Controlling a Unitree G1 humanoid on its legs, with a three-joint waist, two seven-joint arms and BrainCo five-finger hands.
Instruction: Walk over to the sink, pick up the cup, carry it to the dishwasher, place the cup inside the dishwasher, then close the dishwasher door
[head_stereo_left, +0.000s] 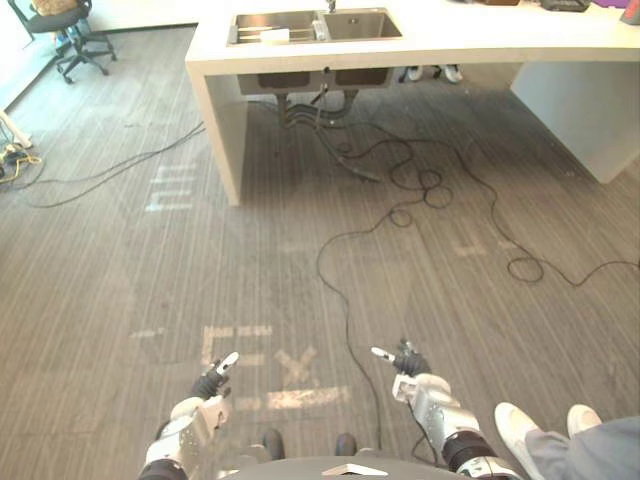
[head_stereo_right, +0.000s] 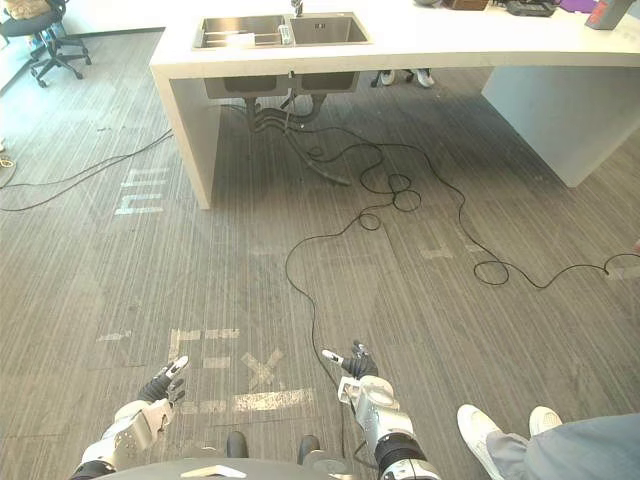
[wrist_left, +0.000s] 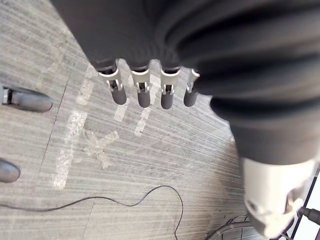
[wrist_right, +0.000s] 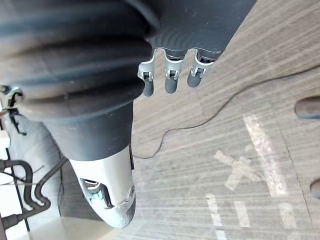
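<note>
Sink (head_stereo_left: 360, 25) ahead, floor (head_stereo_left: 150, 280) between.
I see the sink set in the tabletop (head_stereo_left: 470, 35), chair (head_stereo_left: 60, 20) to its left, shoes (head_stereo_left: 520, 425) at my right.

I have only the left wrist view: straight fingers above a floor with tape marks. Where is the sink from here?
Observer: The sink is far ahead across the floor, set in a white counter.
Operator: Is the cup visible in it?
Observer: A pale thing lies in the left basin; I cannot tell whether it is the cup.
Operator: Does the right robot hand hold something?
Observer: No, the right robot hand is open and holds nothing.
</note>
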